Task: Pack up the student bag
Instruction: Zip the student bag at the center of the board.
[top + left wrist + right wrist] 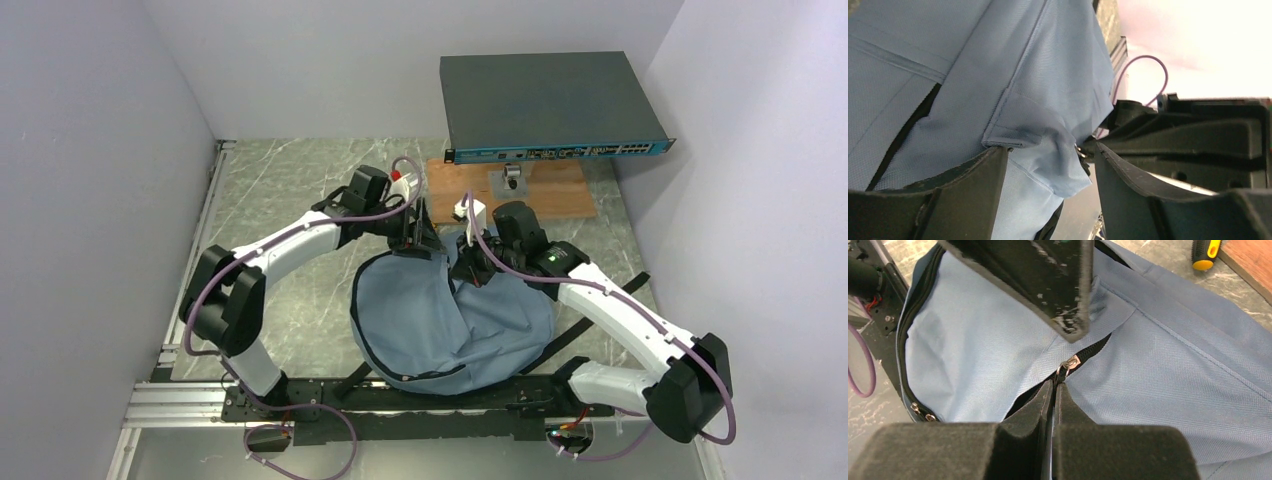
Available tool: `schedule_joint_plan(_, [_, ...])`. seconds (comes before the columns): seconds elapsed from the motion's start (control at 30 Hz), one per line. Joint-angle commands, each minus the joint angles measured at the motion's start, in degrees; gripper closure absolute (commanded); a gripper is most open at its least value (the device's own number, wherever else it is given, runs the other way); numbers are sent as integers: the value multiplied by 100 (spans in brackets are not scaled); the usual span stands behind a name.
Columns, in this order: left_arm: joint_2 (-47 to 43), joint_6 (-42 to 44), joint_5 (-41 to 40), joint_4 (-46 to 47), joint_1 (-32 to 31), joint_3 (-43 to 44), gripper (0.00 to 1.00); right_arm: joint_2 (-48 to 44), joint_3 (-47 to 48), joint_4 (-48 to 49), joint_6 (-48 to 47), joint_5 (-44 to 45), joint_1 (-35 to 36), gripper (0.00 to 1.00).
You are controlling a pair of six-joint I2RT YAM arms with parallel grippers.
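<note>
Now my right gripper [1054,386] pinches the small silver zipper pull [1068,365] mid-frame on the soft blue-grey fabric backpack [430,320]; my left gripper [1050,150] is spread wide; zipping looks unfinished.

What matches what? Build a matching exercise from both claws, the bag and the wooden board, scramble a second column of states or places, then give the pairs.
1 left claw
2 right claw
3 student bag
4 wooden board

A shut on the zipper pull
B blue-grey fabric, black zipper trim
C open around bag fabric
D far side, below the dark box

Pairs: 1-C, 2-A, 3-B, 4-D
</note>
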Motion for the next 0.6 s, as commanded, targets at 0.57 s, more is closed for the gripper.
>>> schedule_joint_plan(0.57, [557, -99, -2017, 115, -315, 598, 62, -714, 437, -1901, 1260, 994, 705, 100])
